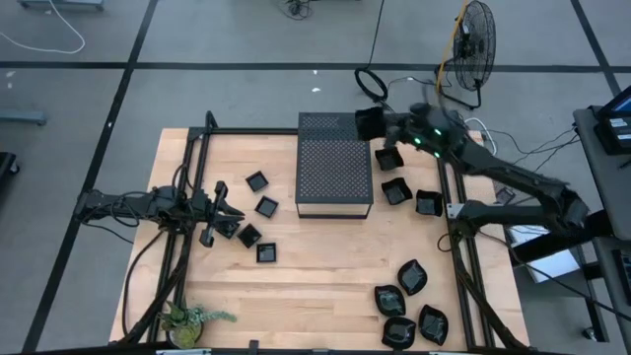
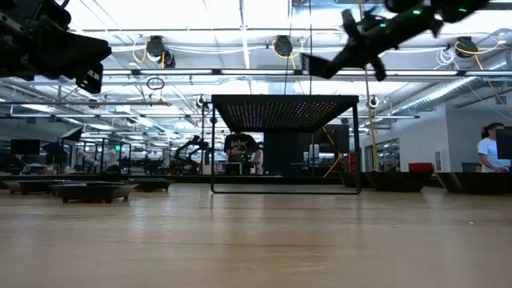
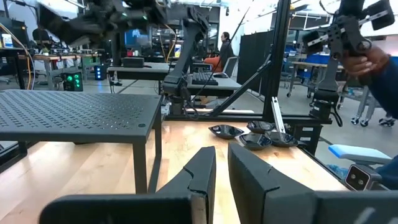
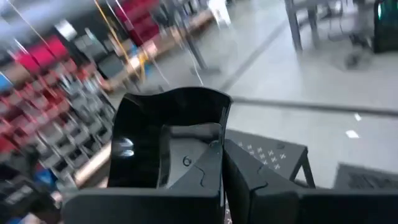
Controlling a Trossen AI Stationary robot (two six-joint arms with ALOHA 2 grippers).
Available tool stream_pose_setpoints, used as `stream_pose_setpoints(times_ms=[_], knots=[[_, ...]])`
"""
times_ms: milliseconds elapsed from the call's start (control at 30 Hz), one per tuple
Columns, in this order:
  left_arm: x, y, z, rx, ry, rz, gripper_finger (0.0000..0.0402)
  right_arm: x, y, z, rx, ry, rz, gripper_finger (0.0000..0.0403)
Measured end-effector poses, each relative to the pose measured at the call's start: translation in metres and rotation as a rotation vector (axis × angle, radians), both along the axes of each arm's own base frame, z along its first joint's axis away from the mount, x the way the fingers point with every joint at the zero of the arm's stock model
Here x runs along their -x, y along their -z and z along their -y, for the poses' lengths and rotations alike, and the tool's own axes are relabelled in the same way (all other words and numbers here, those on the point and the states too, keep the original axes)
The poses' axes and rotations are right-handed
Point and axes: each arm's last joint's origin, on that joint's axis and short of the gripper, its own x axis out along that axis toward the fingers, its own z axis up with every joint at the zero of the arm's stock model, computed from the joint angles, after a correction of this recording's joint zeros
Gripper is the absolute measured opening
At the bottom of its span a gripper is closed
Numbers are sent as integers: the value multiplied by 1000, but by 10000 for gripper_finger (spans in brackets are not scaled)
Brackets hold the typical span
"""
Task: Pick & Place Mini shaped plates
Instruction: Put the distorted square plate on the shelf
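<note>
The right gripper (image 1: 380, 122) is up in the air over the far right corner of the big black box with holes (image 1: 334, 176). Its two fingers are pinched on one small black plate (image 4: 168, 143), an angular one, and the plate's rim sits between them. In the low view the arm hangs high above the box, so the plate is well off the wood.

The box stands near the middle of the far edge of the wooden table (image 1: 315, 281).

Three more angular plates (image 1: 396, 189) lie on the table just beside the right side of the box. Four leaf-shaped plates (image 1: 412, 276) lie close together by the near right corner of the table. Some square plates (image 1: 266, 206) are spread out on the left half of the table, between the box and the left arm.

The left gripper (image 1: 225, 209) waits high over the left side of the table, near the square plates. Its fingers are almost together, with only a thin gap, and they hold nothing.

A little green plant (image 1: 187, 320) sits at the near left corner.
</note>
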Motion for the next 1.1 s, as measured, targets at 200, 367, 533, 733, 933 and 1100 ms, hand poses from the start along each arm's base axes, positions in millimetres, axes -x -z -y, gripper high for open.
stream_pose_setpoints(times_ms=[200, 367, 533, 733, 933, 1100], knots=[[0, 0, 0, 0, 0, 0, 47, -42, -13, 35, -77, -14, -178, 0], [0, 0, 0, 0, 0, 0, 47, -66, -3, 57, -151, -86, -231, 0], [0, 0, 0, 0, 0, 0, 47, -69, 16, 69, -201, -74, -307, 0], [0, 0, 0, 0, 0, 0, 47, -67, 22, 71, -225, -67, -341, 0], [0, 0, 0, 0, 0, 0, 47, -65, 24, 71, -213, -39, -397, 0], [0, 0, 0, 0, 0, 0, 47, -65, 25, 71, -202, -39, -418, 3]])
